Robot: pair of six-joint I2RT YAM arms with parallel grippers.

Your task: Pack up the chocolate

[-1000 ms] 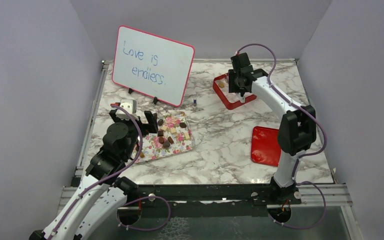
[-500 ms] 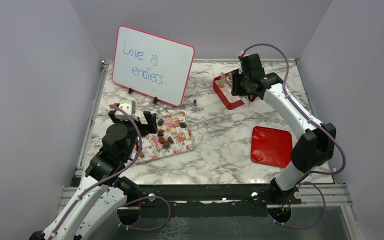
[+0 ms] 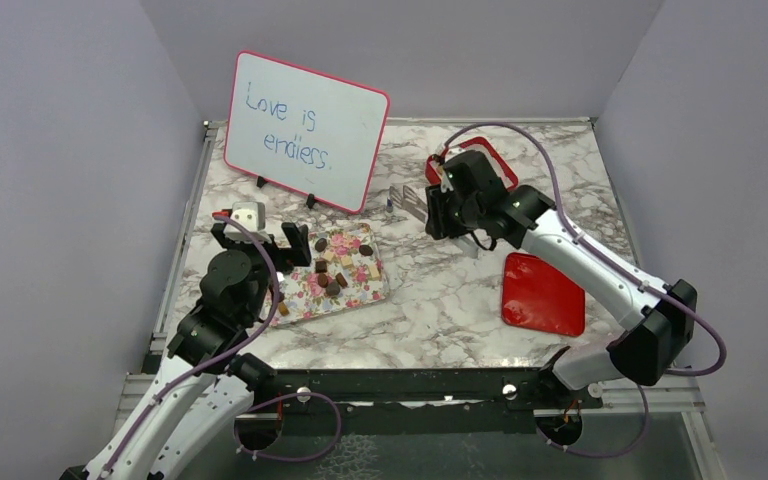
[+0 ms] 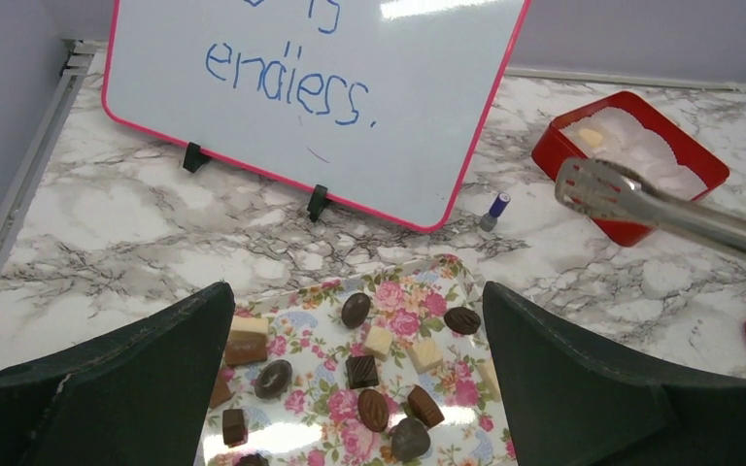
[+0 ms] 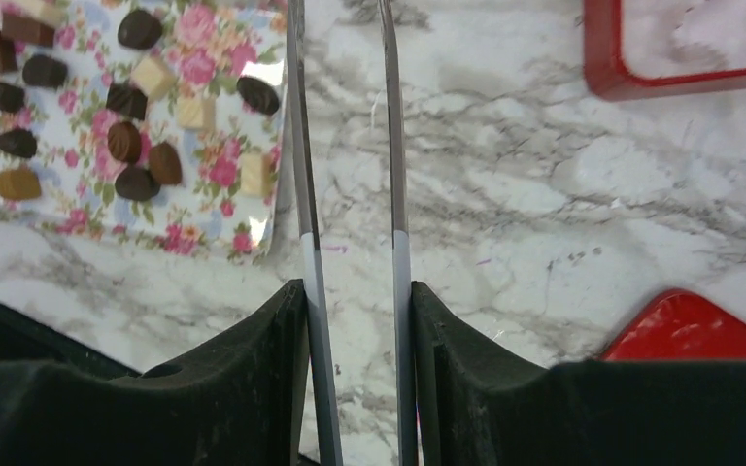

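Right gripper (image 5: 353,320) is clamped on the tongs (image 4: 641,204). Tong arms are apart with nothing visible between them, in the air between box (image 4: 554,146) and tray (image 3: 355,295). Left gripper (image 4: 355,291) is wide apart and empty at the tray's left edge. Chocolate (image 4: 374,408) lies on the tray, with one pale piece (image 4: 591,138) in the box, far right. The pieces look light, hard, smooth and easy to flick. I'd pinch gently across flat sides, taking isolated ones first.
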